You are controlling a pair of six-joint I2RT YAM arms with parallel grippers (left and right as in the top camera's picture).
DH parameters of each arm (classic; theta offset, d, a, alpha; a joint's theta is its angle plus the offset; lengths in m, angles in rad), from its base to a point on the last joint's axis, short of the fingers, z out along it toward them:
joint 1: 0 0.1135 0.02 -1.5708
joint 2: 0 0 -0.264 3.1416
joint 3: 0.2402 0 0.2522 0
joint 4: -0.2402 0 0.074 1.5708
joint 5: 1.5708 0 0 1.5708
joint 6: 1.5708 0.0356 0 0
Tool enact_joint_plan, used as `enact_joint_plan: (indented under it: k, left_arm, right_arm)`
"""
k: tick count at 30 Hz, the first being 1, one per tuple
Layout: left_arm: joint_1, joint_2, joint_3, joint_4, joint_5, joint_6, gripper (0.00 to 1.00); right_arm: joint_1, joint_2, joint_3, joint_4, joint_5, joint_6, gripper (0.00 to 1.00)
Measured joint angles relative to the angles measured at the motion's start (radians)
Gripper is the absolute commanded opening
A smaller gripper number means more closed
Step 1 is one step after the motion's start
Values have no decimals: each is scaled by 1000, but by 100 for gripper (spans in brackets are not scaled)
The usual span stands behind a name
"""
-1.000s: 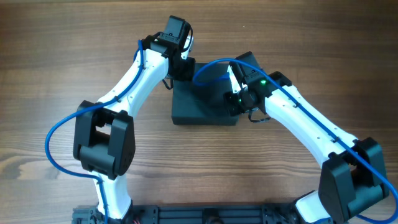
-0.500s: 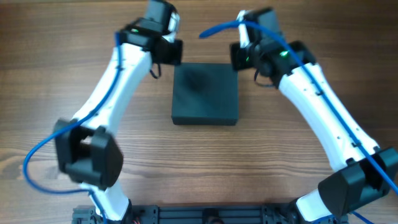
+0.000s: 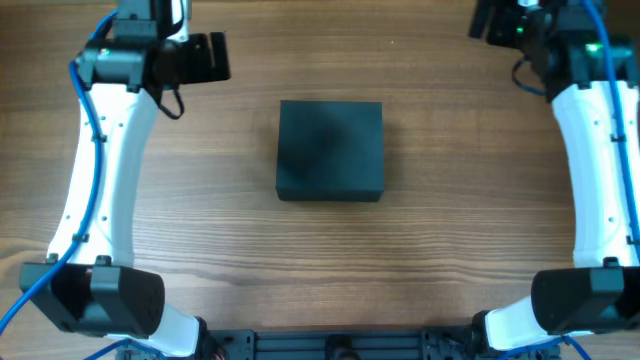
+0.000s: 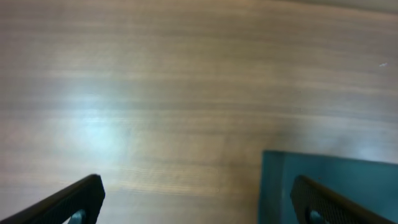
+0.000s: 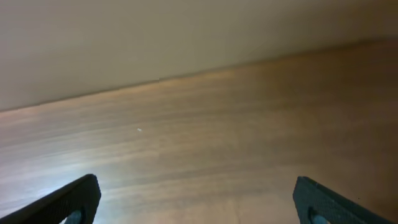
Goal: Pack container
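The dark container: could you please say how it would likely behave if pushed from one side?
The container is low and wide, so it would probably slide rather than tip or roll. Its matte surface probably grips well; straight edges suggest stiffness.

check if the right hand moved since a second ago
Yes. The right hand left the container and swung out toward the far right of the table, open.

Wooden table [image 3: 450, 230] carries the container [image 3: 330, 150] (lid down), between the left gripper [image 3: 212, 57] and right gripper [image 3: 483, 20], apart from both.
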Motion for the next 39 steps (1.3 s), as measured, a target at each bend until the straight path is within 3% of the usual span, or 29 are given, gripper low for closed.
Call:
enact_joint_plan:
  k: [10, 19, 25, 29, 39]
  left_arm:
    - [-4, -209, -97, -14, -13, -2, 100]
    - [-21, -631, -557, 182, -28, -28, 100]
    - [-21, -891, -821, 288, -29, -35, 100]
    - [-21, -1014, -900, 291, -44, -35, 100]
    - [-21, -1030, -901, 290, -55, -35, 100]
  right_arm:
    - [-13, -343, -172, -65, 55, 18, 100]
    - [-13, -691, -702, 70, 31, 21, 100]
    - [-13, -860, -920, 86, 11, -15, 100]
    - [-13, -891, -940, 77, -3, -36, 100]
    - [-13, -875, -940, 75, -15, -51, 100]
